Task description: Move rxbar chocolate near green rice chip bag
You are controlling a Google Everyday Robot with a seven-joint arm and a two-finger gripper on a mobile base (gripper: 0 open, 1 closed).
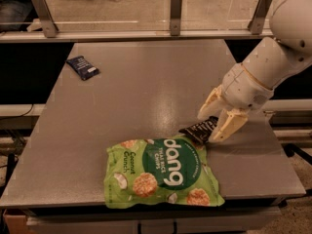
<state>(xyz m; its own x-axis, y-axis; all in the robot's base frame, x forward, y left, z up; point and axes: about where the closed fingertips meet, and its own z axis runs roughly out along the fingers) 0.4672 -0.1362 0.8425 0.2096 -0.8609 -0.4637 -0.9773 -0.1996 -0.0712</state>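
Near the right edge of the surface (146, 91), we see the gripper (209, 128), its fingers (229, 126) opening around one end of the rxbar chocolate (195, 130). The bar's other end touches the upper right corner of the green rice chip bag (163, 172), which lies by the front edge. A dark blue packet (83, 67) lies near the far left corner.

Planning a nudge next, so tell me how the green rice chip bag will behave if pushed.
The green rice chip bag looks puffy and air-filled, so probably light; it would likely slide on the smooth table. Its soft film would probably dent rather than tip. The gripper, right beside its upper right corner, is letting go of the rxbar chocolate.
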